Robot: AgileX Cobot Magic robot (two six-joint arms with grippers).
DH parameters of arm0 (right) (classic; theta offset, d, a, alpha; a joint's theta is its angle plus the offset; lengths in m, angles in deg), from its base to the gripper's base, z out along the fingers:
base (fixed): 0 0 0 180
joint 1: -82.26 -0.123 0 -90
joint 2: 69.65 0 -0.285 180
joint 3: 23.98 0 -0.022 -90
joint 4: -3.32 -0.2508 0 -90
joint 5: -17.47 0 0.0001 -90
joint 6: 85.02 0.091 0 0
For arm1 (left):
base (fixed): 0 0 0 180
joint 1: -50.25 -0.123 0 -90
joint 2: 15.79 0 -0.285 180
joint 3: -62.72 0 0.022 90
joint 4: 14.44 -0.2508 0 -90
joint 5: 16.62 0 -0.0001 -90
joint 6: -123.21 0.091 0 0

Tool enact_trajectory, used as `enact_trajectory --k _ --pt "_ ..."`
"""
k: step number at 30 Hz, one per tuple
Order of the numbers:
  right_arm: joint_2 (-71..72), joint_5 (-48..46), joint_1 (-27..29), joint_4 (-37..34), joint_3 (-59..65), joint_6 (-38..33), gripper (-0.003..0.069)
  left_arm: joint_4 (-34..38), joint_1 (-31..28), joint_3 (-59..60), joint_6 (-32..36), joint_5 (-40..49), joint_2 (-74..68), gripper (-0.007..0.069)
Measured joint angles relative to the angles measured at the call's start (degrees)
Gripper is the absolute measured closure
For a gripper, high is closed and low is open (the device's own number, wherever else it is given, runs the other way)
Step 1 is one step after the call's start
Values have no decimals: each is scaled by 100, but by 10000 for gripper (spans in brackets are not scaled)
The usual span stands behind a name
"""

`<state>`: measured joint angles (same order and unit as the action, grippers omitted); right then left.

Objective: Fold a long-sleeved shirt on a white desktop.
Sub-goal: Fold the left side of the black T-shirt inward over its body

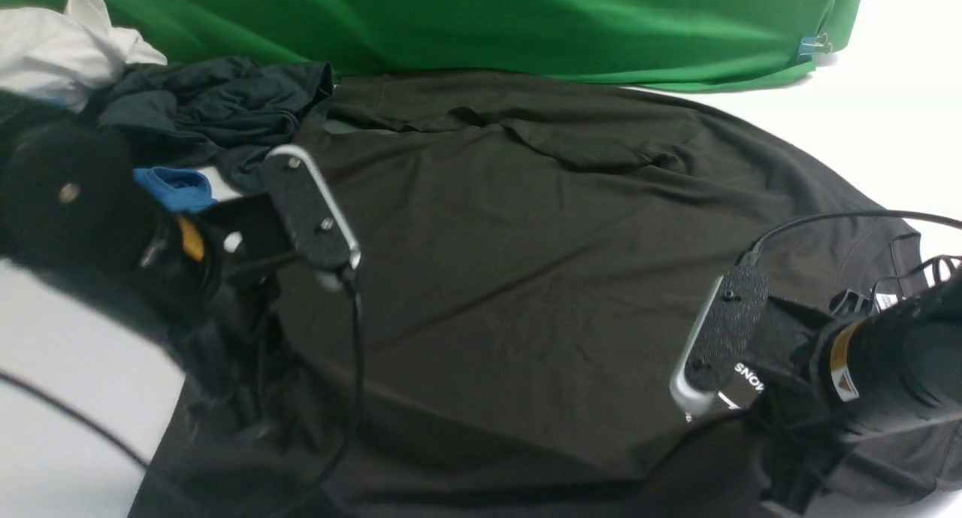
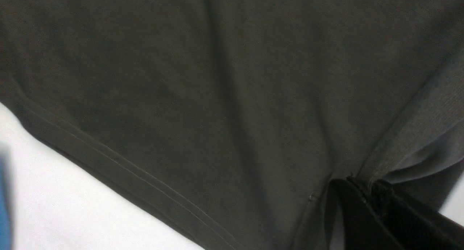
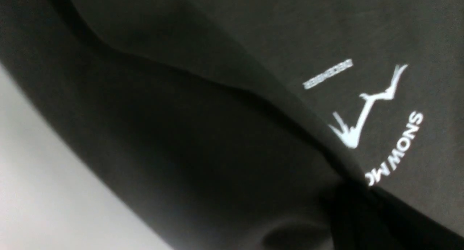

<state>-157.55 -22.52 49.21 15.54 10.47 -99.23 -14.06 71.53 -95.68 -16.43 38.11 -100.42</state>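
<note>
Desk [image 1: 83, 330]: white work surface; carries the shirt [image 1: 488, 262]. Shirt is spread over most of desk, body in front of & between both arms, neck end toward robot's R, far sleeve lying along far side w/ wrinkles. Near edge is raised & partly turned in over the body

Dark cloth [image 1: 225, 104]: heaped at far L, close to shirt; avoid snagging it. Blue cloth [image 1: 176, 189]: just beside, smaller

L grip [image 2: 362, 186]: jaws shut, shirt fabric pinched at tips, hem end. R grip [image 3: 357, 192]: jaws shut, shirt fabric pinched near chest. Print [image 3: 362, 112] shows right beside R grip, partly overlapped by the raised edge

Step in hand (judged): fold near side, incl. near sleeve, over body. Early stage; most of shirt lies unfolded

Procedure, recommended:
1. Move both grips together, same ht. & speed, toward far side; uneven travel will skew the fold
2. Maintain light tension betw. grips so the span doesn't sag; excess pull may drag the body
3. Lay edge down parallel to body's length, then lower w/o pushing
4. Open jaws only once fabric rests flat; back off straight, so tips don't lift the layer
</note>
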Motion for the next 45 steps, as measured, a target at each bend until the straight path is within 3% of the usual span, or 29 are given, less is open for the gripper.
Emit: enact_trajectory --k 6,16,31,45 --pt "-143 11 380 -87 -148 0 631 -38 -193 -608 11 135 -312 596" --pt "-143 114 427 -158 -270 6 631 -38 -213 -1133 23 301 -362 596" --pt "-914 960 827 -319 -270 242 631 -697 -213 -1138 -23 -1092 -1976 596" --pt "-1103 1196 1124 -332 -270 539 631 -1249 -220 -1147 -475 -1547 -2254 596"
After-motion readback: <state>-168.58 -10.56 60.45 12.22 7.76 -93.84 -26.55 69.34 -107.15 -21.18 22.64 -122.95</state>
